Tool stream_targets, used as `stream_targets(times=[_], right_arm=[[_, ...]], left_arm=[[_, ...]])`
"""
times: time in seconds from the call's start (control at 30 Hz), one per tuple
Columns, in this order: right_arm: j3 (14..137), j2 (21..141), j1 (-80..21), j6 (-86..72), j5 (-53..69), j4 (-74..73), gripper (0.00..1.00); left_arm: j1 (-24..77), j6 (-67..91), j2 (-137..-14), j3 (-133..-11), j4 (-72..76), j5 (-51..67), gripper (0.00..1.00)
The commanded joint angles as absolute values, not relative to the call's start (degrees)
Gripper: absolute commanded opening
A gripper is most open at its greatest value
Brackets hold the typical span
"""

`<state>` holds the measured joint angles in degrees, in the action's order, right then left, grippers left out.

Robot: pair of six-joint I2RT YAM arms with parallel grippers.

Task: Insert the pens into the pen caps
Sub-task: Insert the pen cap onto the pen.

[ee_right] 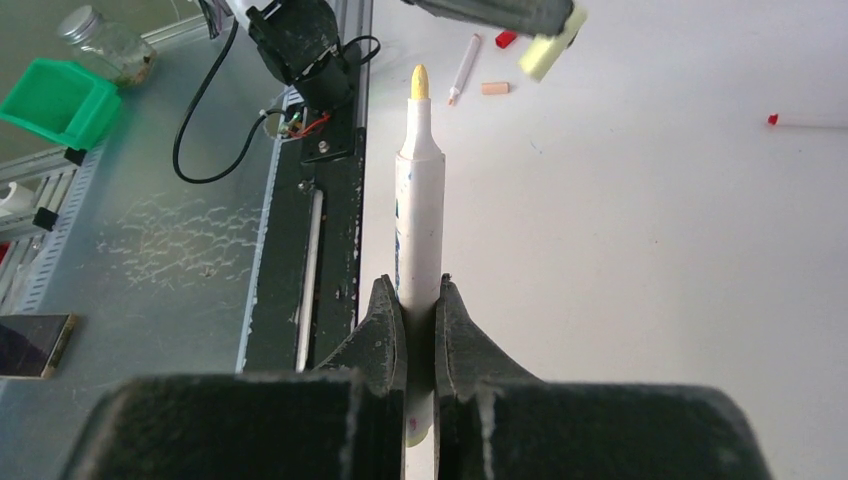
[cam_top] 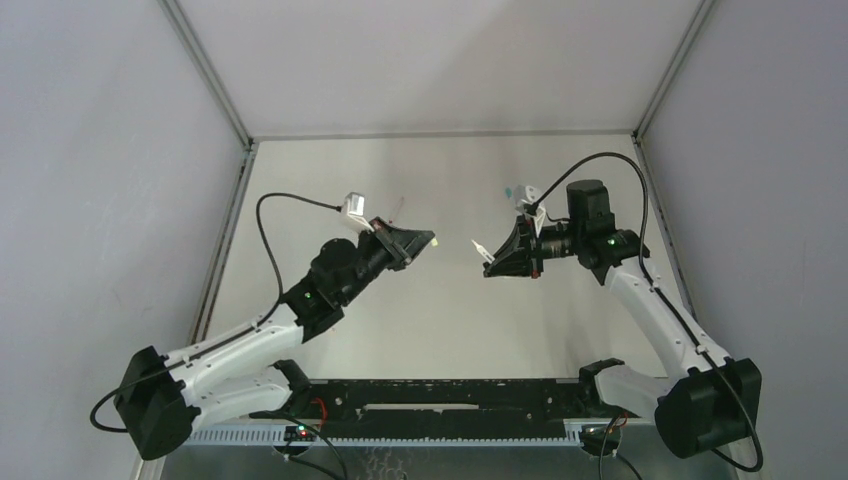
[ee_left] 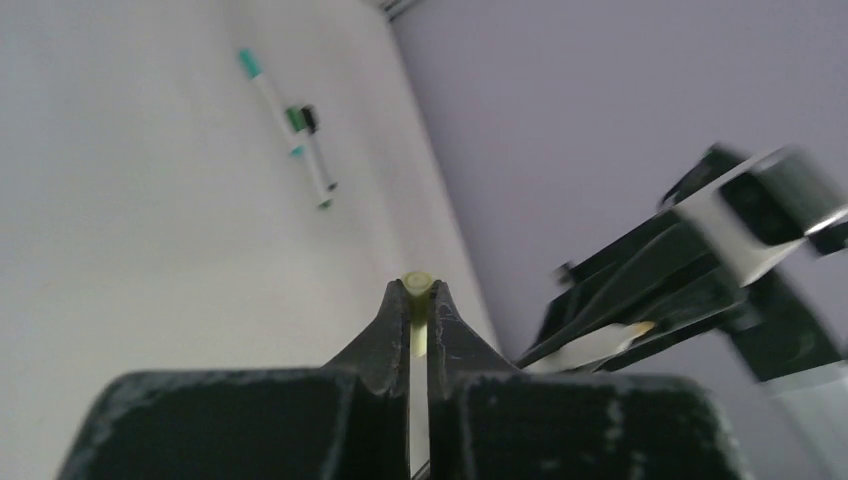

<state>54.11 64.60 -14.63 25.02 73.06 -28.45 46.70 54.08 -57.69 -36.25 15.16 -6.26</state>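
My left gripper [cam_top: 427, 240] [ee_left: 420, 290] is shut on a yellow-green pen cap [ee_left: 419, 284], held above the table. My right gripper [cam_top: 490, 262] [ee_right: 420, 290] is shut on a white pen [ee_right: 418, 215] with a yellow tip that points toward the cap; a small gap separates them. The right wrist view shows the cap [ee_right: 545, 53] up and to the right of the pen tip. On the table lie a teal-capped pen [ee_left: 262, 88], a black-capped pen [ee_left: 317, 160], an uncapped pen [ee_right: 465, 68], a red cap [ee_right: 506, 39], a peach cap [ee_right: 494, 88] and a red-tipped pen [ee_right: 800, 122].
A black rail [cam_top: 450, 400] with cables runs along the near table edge. Off the table to that side are a green bin [ee_right: 58, 100], a glass jar [ee_right: 100, 45] and a dark phone [ee_right: 30, 345]. Grey walls close in the sides and back.
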Motion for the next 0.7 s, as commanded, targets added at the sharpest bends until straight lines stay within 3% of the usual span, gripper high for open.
stream_targets(times=[0.0, 0.67], right_arm=[[52.31, 63.28, -16.60, 19.37, 70.91, -21.29, 0.00], [48.82, 65.71, -20.58, 6.76, 61.31, -10.57, 0.00]], left_arm=[[48.06, 63.68, -57.00, -34.39, 31.75, -11.05, 0.00], [52.22, 65.59, -63.28, -37.74, 37.44, -14.91, 0.00]])
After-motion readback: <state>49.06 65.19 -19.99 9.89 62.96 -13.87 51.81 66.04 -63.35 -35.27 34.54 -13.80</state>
